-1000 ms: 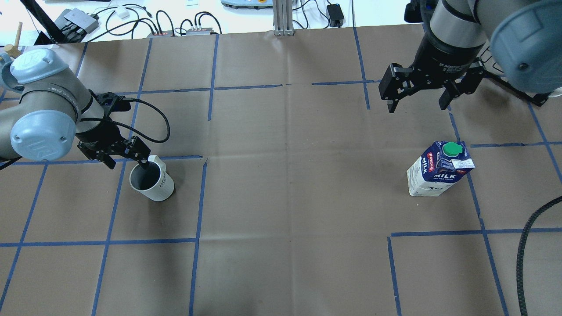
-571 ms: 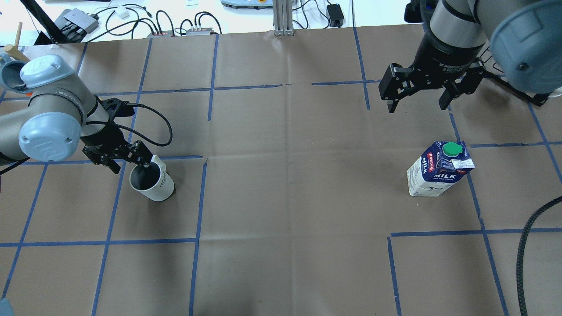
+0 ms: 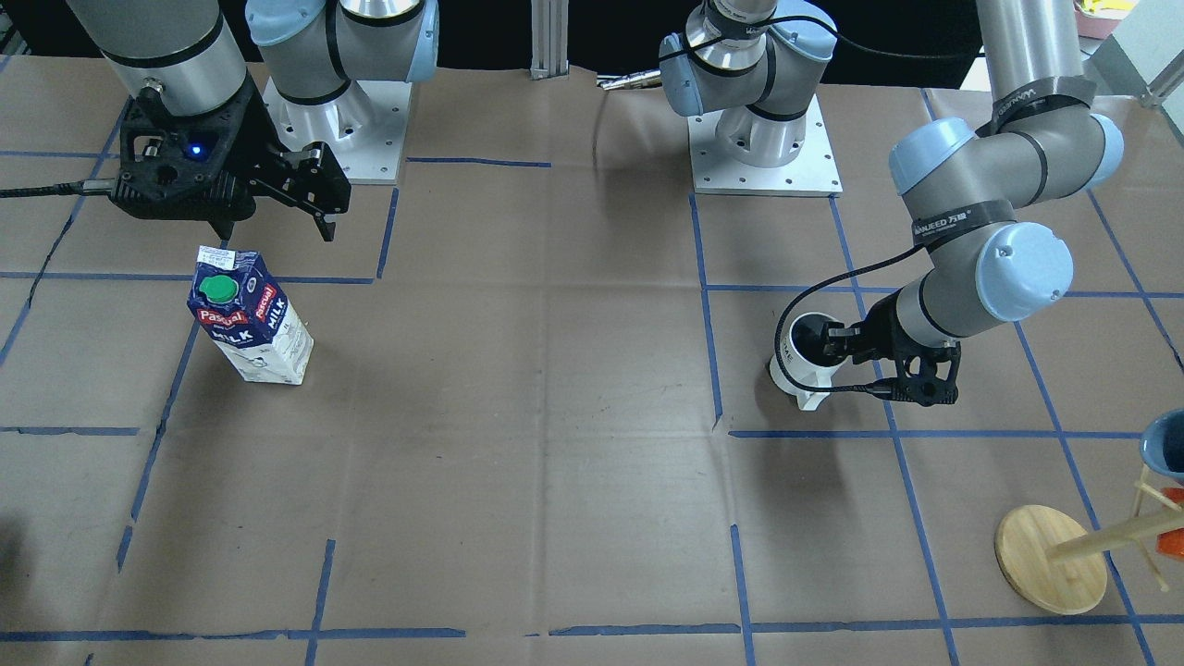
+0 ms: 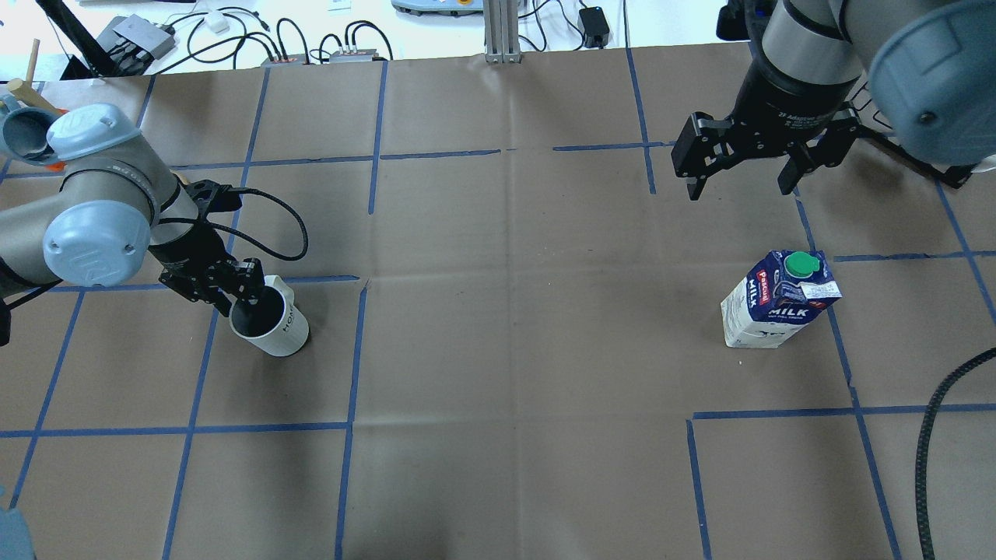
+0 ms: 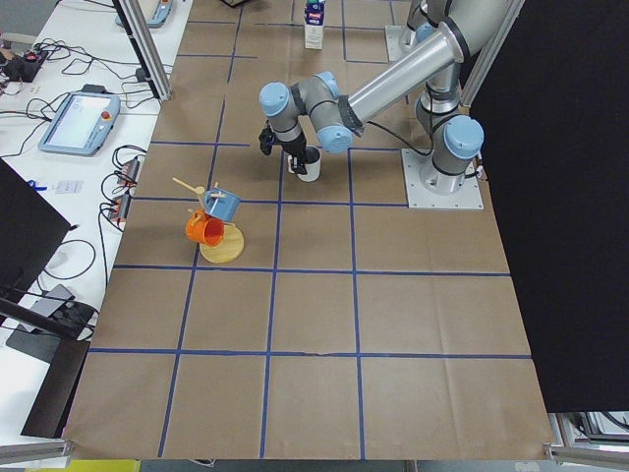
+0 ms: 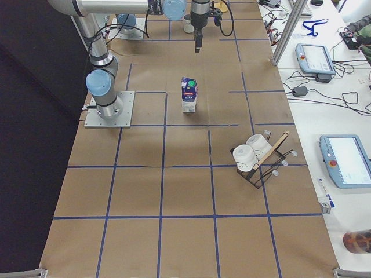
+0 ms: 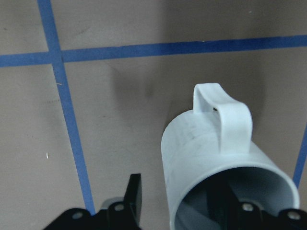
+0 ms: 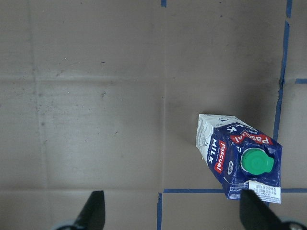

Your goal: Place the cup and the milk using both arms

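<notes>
Tape (image 4: 350, 365) in blue marks a grid across the brown-papered bench (image 4: 506, 350). At the far left of the overhead view a wooden stand (image 3: 1050, 560) carries a blue mug (image 4: 19, 134).

Just to the right of it, the left arm (image 4: 93, 210) reaches down to the cup (image 4: 274, 325), which stands upright on the bench, close by a blue tape line, dark inside showing. The left hand (image 4: 243, 299) is at the cup's rim with its fingers partly spread. In the left wrist view one finger (image 7: 134, 196) is outside the white wall with a sliver of bench showing between them, and the other finger is down inside the cup. The wall sits between the two and is not pinched. The handle (image 7: 223, 115) is on the side facing that camera.

The middle of the bench holds only paper and tape.

Further right the milk (image 4: 778, 299) stands upright, green cap on top, its base just beside a tape line. The right hand (image 4: 739, 189), on the right arm (image 4: 809, 47), hangs above the bench with its fingers spread wide, well apart from the milk and holding nothing. In the right wrist view the carton is below, nearer the right-hand fingertip. A black cable (image 4: 930, 451) curves along the right edge.
</notes>
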